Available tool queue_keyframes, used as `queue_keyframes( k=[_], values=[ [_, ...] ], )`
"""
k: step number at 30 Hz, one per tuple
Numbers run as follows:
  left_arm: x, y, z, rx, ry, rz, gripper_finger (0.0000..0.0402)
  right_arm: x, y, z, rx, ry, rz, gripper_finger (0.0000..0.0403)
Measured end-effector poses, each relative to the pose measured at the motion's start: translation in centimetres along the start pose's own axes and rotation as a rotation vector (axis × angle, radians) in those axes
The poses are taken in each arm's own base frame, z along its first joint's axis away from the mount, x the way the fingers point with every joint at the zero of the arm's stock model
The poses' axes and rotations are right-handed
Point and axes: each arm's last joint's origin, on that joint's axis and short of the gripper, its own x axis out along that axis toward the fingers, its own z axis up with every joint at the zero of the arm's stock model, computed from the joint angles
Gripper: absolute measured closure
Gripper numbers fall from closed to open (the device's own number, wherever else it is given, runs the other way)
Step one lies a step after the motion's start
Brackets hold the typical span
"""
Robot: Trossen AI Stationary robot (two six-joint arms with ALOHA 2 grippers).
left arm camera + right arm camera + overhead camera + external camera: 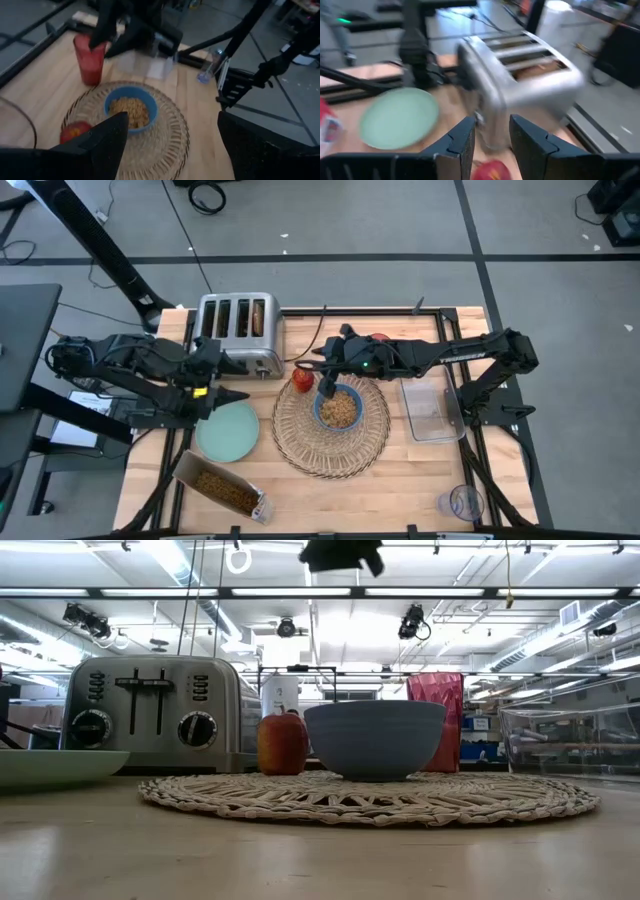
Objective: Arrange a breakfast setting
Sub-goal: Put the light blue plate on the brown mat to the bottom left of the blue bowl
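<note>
Toast sits in the toaster's right slot, upper left of centre in the high view. The left claw, fingers apart, waits over the plate. The right claw, slightly apart, should align squarely above the slot before descending.

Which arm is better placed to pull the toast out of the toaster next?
Probably the left. Its open gripper sits just in front of the toaster, beside the green plate. The right gripper hangs over the blue bowl, farther from the toast.
</note>
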Motion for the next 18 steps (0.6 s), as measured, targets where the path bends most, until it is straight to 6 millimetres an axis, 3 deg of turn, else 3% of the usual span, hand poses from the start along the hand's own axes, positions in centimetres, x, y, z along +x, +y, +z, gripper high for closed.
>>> queue_keyframes(
  k=[4,10,18],
  values=[
    [0.5,0.1,-0.7,-0.056,0.077,0.038,0.0088,-0.7,-0.6,-0.3,0.001,0.053,-0.041,0.0274],
    [1.9,0.4,-3.1,-0.189,0.334,0.189,0.0088,-2.0,-0.4,-0.5,-0.02,0.111,-0.01,0.0273],
    [6.5,0.1,-5.1,-0.376,0.538,0.384,0.0088,-7.4,-2.1,1.5,-0.001,0.047,0.02,0.0273]
  ],
)
